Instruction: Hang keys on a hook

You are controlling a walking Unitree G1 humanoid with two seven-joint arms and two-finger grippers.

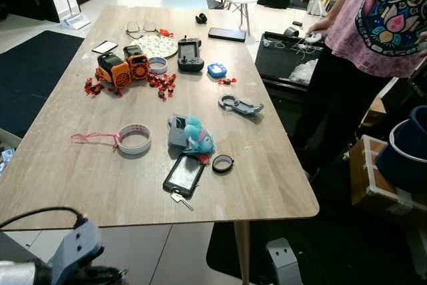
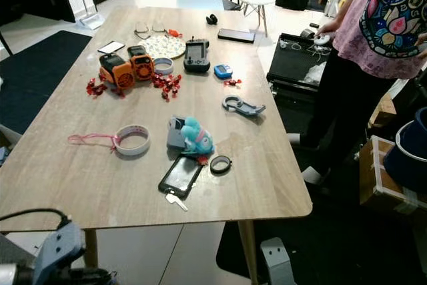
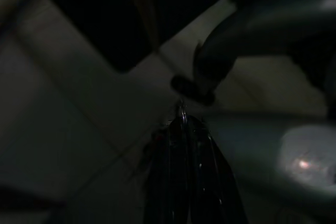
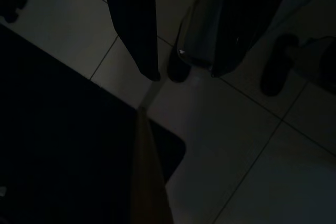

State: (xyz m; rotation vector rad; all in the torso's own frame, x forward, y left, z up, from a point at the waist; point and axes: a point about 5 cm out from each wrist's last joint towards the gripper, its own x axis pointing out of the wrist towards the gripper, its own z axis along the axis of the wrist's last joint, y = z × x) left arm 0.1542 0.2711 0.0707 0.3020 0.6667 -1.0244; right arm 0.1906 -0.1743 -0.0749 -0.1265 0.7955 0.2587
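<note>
A: One key (image 1: pixel 180 199) lies near the front edge of the surface (image 1: pixel 80 185), lower centre of the head views, just below the black phone (image 1: pixel 184 175) — small, silvery, flat on the wood.

B: How would it handle?

A: Light and stiff, I'd judge, but thin and likely slippery. Flat on the wood it gives little to pinch. The broader head end beside the phone looks the better hold, if a ring is there; too small to tell.

B: And the hook?

A: I can't make one out. The grey carabiner-like clip (image 1: pixel 239 105) sits right of centre, well apart from the key.

B: The claws?

A: Both hang over floor tiles in dark wrist views. The left claw (image 3: pixel 181 121) is pressed narrow on a small thing with a shiny metal ring; the right claw (image 4: pixel 184 72) stands wide, empty.
</note>
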